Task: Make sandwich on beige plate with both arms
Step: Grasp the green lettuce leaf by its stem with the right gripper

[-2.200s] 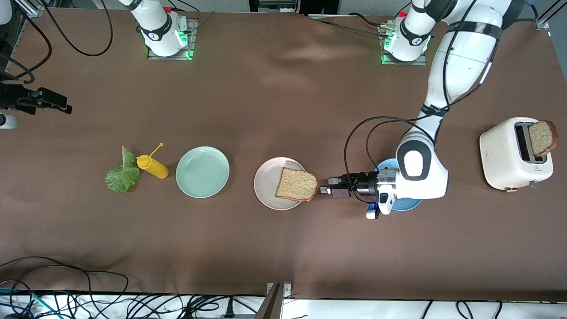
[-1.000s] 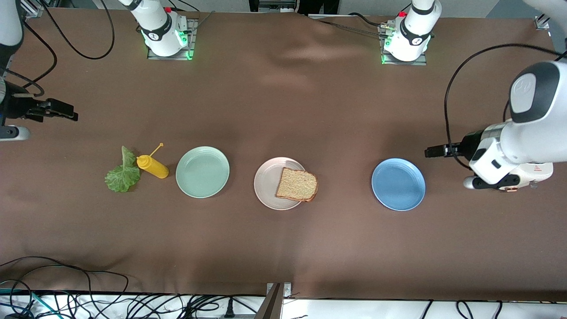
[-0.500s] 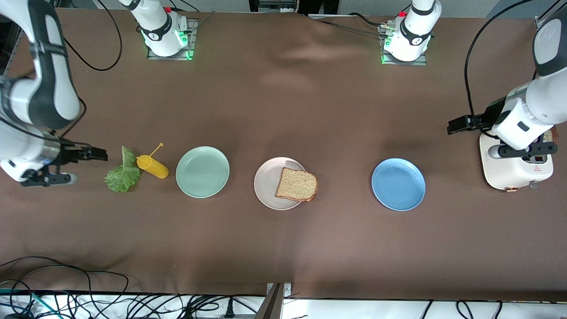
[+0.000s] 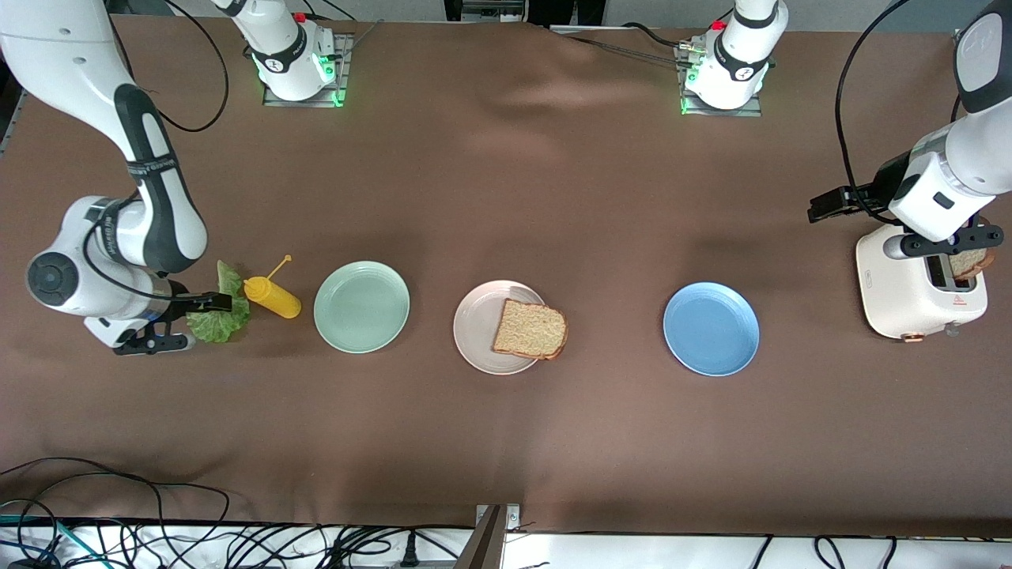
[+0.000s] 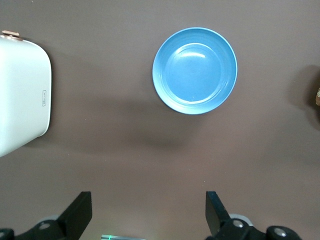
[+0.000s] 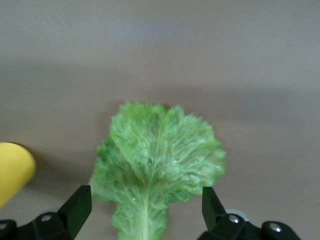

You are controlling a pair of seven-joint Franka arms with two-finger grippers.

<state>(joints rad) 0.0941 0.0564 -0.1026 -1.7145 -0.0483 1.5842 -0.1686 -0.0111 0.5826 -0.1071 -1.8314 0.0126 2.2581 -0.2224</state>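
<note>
The right gripper hangs just over the lettuce leaf, jaws wide and holding nothing. The leaf lies on the surface beside the yellow squeeze bottle. It looks light, floppy and easy to tear, so I would pinch its thick stem end gently. One bread slice lies on the beige plate. The left gripper is spread wide and empty by the toaster, where the other bread slice sits.

**Sandwich barely begun**

One brown bread slice lies flat on the beige plate, overhanging its rim. The crinkly green lettuce lies on the worktop near the right arm's end. A second slice stands in the toaster.
</note>
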